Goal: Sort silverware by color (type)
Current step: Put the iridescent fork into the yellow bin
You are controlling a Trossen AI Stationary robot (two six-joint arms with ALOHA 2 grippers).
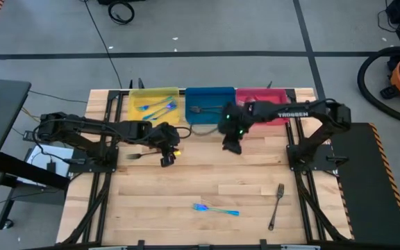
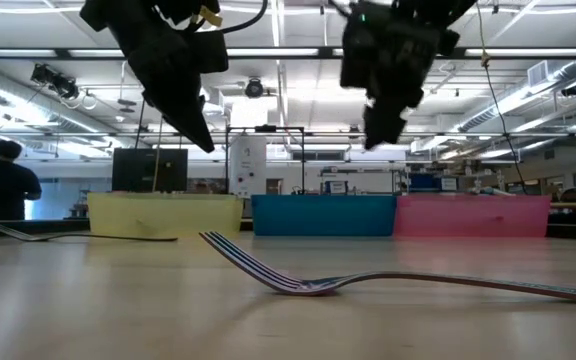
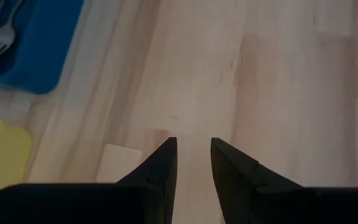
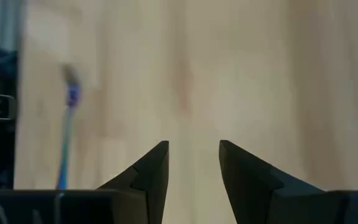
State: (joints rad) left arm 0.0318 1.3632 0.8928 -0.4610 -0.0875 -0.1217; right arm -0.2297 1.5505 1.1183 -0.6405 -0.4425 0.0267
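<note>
Silverware [image 1: 216, 209] lies loose on table [image 1: 186, 180].

Blue-handled utensils [image 1: 157, 107]: lay in the yellow tray.
Grey metal fork [image 1: 201, 109]: lay in the blue tray.
Blue-handled piece [image 1: 215, 209]: flat on wood, front centre.
Plain grey fork [image 1: 276, 205]: flat, front right.
Dark fork [image 1: 136, 155]: on wood near the left arm.

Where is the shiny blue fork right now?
In the high view, the blue fork lies alone on the bare wooden table, near its front edge, with the grey fork to its right, far from the trays.

Dark arms [image 1: 89, 132], white TROSSEN lettering [image 1: 292, 114]
</note>
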